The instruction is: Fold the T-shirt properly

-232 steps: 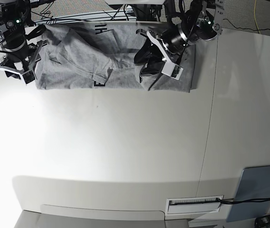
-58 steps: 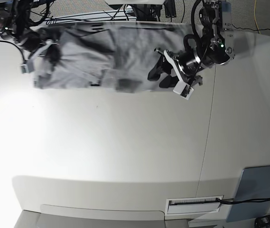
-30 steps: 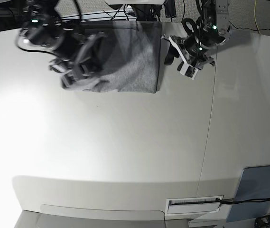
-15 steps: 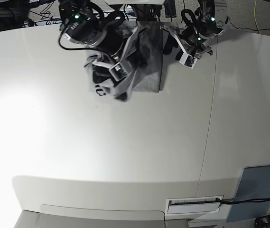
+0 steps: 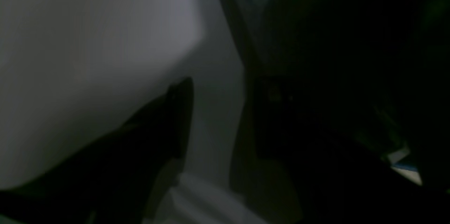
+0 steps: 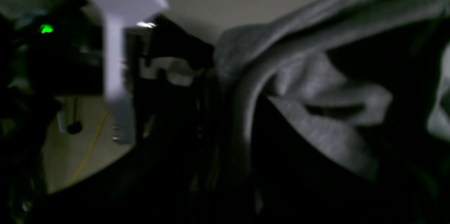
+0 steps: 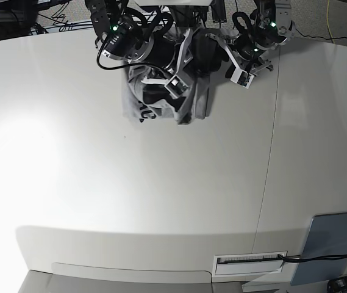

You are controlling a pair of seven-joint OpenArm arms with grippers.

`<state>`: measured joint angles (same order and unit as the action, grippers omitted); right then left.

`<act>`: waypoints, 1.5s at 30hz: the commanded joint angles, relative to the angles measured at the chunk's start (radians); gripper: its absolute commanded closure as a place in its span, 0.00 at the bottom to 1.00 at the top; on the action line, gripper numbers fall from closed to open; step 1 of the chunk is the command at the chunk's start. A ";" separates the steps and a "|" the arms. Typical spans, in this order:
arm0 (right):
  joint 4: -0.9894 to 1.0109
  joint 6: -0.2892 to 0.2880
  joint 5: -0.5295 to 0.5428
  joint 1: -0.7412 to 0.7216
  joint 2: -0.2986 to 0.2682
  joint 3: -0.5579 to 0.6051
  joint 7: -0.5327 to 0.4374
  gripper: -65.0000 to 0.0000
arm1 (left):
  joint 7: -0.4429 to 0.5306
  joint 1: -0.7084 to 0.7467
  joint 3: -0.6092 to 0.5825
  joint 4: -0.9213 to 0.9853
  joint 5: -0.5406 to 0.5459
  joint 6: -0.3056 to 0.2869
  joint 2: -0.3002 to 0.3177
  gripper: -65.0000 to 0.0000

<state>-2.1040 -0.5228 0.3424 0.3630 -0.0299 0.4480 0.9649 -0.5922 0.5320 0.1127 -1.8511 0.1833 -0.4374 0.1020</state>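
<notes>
The grey T-shirt (image 7: 193,104) lies bunched at the table's far edge, folded over itself, with a bit of black lettering at its lower left. My right gripper (image 7: 174,84) is over the shirt, shut on a lifted fold that drapes around it. The right wrist view shows hanging grey cloth (image 6: 316,87). My left gripper (image 7: 237,68) is open and empty, just right of the shirt's right edge. The left wrist view is dark, with two black fingers (image 5: 177,118) over the bare table and the shirt's dark edge.
A blue-grey panel (image 7: 332,244) lies at the near right corner. A white labelled strip (image 7: 249,264) sits at the front edge. Cables (image 7: 69,21) run behind the table's far edge. A seam (image 7: 271,152) crosses the tabletop.
My right gripper has carried the shirt's left side further right, over the rest, so the shirt is now a narrow bunch. My left gripper has stayed beside the shirt's right edge.
</notes>
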 commanded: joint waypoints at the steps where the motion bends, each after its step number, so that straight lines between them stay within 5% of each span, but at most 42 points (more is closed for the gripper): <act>1: -0.014 -0.045 0.045 -0.003 0.008 0.005 -0.036 1.00 | 0.011 0.002 0.002 -0.011 0.003 -0.001 0.001 0.56; 3: -0.014 -0.105 0.062 -0.003 0.008 0.005 -0.039 0.98 | 0.010 0.002 0.002 -0.011 0.002 -0.001 0.001 0.56; 8: -0.014 -0.121 0.092 -0.010 0.007 0.005 -0.048 0.64 | 0.010 0.002 0.002 -0.013 0.002 -0.001 0.001 0.56; 16: -0.016 -0.121 0.149 -0.061 0.008 0.005 -0.048 0.62 | 0.011 -0.001 0.023 -0.031 0.003 -0.001 0.001 0.56; 22: -0.040 -0.120 0.138 -0.090 0.007 -0.037 0.008 0.62 | 0.030 0.000 0.151 -0.127 0.021 -0.001 0.001 0.56; 26: -0.074 -0.113 0.097 -0.098 0.007 -0.157 0.014 0.62 | -0.002 0.000 0.248 -0.193 0.152 -0.016 0.001 0.56; 31: -0.085 -0.097 0.086 -0.111 -0.044 -0.368 0.034 0.62 | -0.200 0.005 0.289 -0.248 0.426 -0.137 0.000 0.56; 35: -0.085 -0.095 0.086 -0.110 -0.124 -0.546 0.041 0.62 | -0.356 0.006 0.289 -0.262 0.612 -0.144 0.001 0.56; 40: -0.084 -0.078 0.087 -0.108 -0.214 -0.719 0.045 0.62 | -0.440 0.006 0.289 -0.262 0.709 -0.154 0.001 0.56; 45: -0.082 -0.078 0.087 -0.108 -0.253 -0.787 0.047 0.62 | -0.526 0.006 0.289 -0.262 0.833 -0.261 0.001 0.56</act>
<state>-2.1689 -0.6014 0.4171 0.2607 -0.2699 -0.3344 1.0355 -1.1400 0.5346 0.3996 -2.0960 0.9928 -0.6975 0.0998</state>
